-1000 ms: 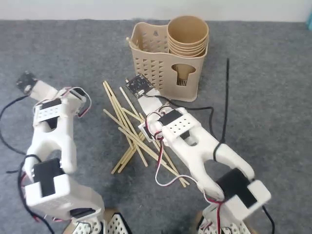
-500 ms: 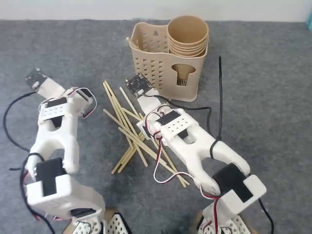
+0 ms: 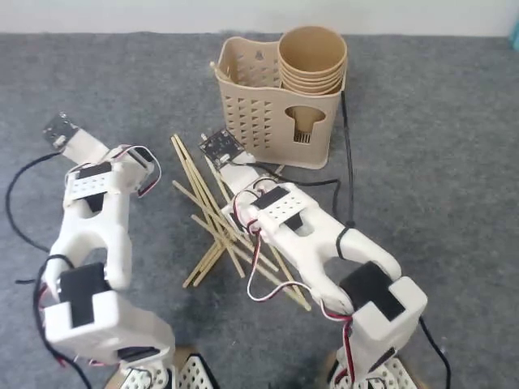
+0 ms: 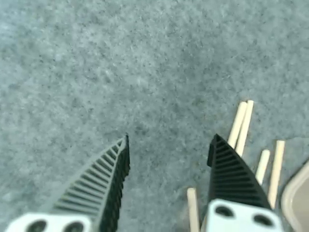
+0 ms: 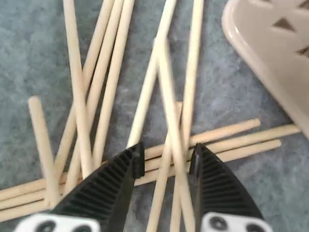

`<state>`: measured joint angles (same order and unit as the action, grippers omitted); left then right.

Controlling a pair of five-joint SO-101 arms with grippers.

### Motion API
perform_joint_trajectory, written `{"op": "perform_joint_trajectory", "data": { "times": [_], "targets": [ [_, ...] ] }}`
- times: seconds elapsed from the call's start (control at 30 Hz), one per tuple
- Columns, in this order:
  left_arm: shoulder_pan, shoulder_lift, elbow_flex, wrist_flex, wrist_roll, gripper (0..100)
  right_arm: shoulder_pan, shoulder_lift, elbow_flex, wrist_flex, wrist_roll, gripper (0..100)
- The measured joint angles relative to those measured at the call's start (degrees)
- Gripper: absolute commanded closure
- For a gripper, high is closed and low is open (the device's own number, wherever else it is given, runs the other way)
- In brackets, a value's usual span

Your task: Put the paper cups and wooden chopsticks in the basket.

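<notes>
Paper cups (image 3: 312,53) are sitting in the basket (image 3: 251,105) — chopsticks (image 3: 219,219) (most) are lying outside, left gripper (image 4: 169,150) and right gripper (image 5: 166,157) jaws open.

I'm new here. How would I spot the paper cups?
Find the beige slotted basket at the far side of the grey table. The paper cups sit nested in one stack inside its end nearer the right arm. They are the only round, brown things; the chopsticks are thin pale sticks, mostly lying loose in front.

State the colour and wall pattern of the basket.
The basket is beige, with rows of small triangular holes; best seen in the high view.
</notes>
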<state>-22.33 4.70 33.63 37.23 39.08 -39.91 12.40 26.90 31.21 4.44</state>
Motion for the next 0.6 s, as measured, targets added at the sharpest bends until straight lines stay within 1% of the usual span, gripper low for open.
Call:
{"op": "perform_joint_trajectory", "data": {
  "times": [0.07, 0.2, 0.37, 0.6],
  "targets": [
    [1.1, -1.8, 2.4, 0.0, -1.1, 75, 0.0, 0.2, -0.9, 0.9, 0.0, 86.7],
    [4.2, -7.4, 7.6, -0.2, -4.1, 75, 0.4, 0.3, -1.8, 2.9, 0.0, 98.9],
    [6.2, -14.2, 15.5, -5.4, -6.2, 75, 0.6, 0.3, -1.9, 3.3, 0.0, 98.0],
    [10.3, -20.0, 20.5, -6.2, -9.1, 75, 2.4, -2.4, -1.9, 6.1, -0.1, 98.0]
  ]
}}
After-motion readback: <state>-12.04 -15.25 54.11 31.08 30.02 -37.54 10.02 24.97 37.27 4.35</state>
